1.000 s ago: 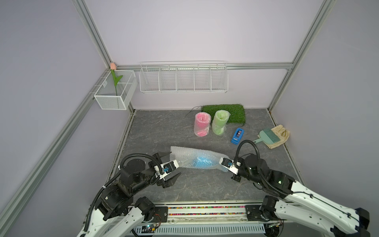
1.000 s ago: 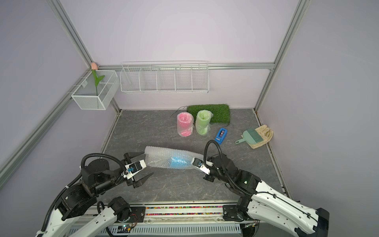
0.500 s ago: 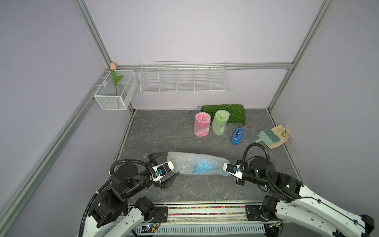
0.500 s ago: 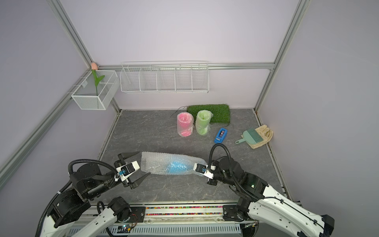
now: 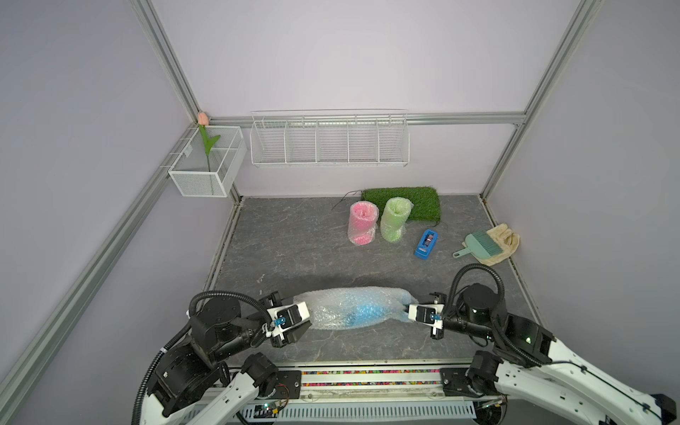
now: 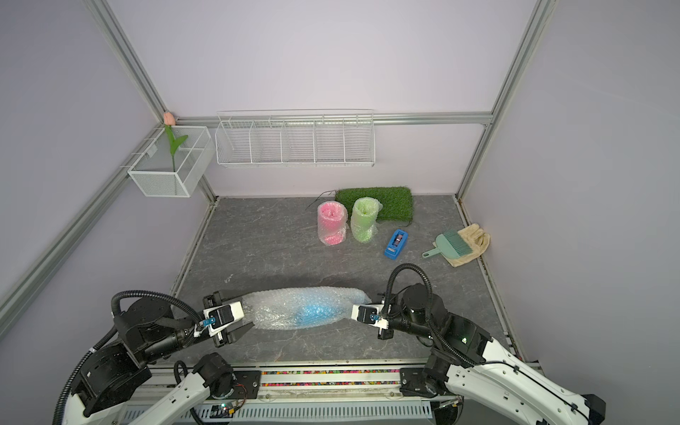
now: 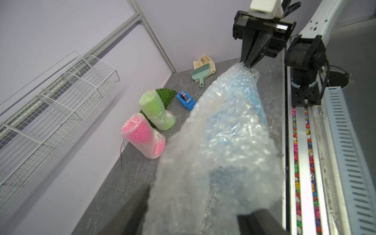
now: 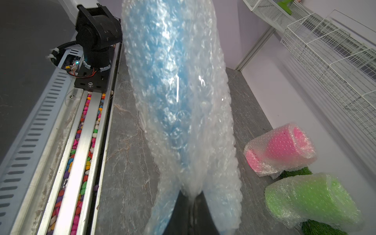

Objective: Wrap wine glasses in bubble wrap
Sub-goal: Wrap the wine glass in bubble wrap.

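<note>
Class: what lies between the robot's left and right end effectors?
The bubble wrap, rolled around the blue goblet, fills that stretch; the right end effector pinches one end, the left end effector straddles the other. Both top views show it.

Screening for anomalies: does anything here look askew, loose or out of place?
Only the clear bubble wrap around the blue plastic goblet: it is baggy, with a long empty stretch toward the left gripper, while the right gripper pinches the opposite end. Nothing else stands out.

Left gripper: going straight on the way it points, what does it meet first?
The bubble wrap rolled round the blue goblet; its near end sits inside the left gripper, though contact is unclear.
</note>
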Tool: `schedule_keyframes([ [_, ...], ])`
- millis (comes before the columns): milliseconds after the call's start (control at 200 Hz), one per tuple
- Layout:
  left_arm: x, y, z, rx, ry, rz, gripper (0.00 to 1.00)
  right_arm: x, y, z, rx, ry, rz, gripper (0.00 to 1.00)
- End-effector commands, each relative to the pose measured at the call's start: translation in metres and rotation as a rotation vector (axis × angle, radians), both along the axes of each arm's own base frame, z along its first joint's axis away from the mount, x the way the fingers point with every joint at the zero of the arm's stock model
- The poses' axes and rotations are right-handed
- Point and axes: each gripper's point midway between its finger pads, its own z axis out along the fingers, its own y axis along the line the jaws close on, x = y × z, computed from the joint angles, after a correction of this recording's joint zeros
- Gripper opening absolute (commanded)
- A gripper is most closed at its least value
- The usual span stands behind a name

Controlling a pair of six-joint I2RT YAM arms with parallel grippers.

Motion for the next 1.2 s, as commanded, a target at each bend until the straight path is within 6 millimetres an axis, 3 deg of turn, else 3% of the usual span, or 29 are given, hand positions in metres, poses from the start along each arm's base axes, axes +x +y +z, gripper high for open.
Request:
schedule_keyframes([
  [0,-0.009,0.0,-0.006,0.037,0.034,-0.041,0.35,0.002,0.001,-0.004,-0.018,-0.007,0.001,0.07],
  [105,-0.01,0.001,-0.004,0.041,0.027,-0.043,0.14,0.005,0.005,-0.013,-0.038,0.019,-0.001,0.07],
  [300,-0.01,0.0,0.004,0.056,0.019,-0.055,0.0,0.016,0.026,-0.044,-0.066,0.108,-0.006,0.07],
  [850,0.02,-0.041,-0.007,0.173,0.177,-0.146,0.0,0.045,0.11,-0.139,0.063,0.18,0.098,0.07],
  [1005,0.032,-0.052,-0.01,0.192,0.221,-0.141,0.0,0.053,0.115,-0.163,0.089,0.171,0.081,0.07],
  [1195,0.049,-0.063,-0.027,0.246,0.298,-0.117,0.0,0.059,0.11,-0.191,0.083,0.191,0.044,0.07],
])
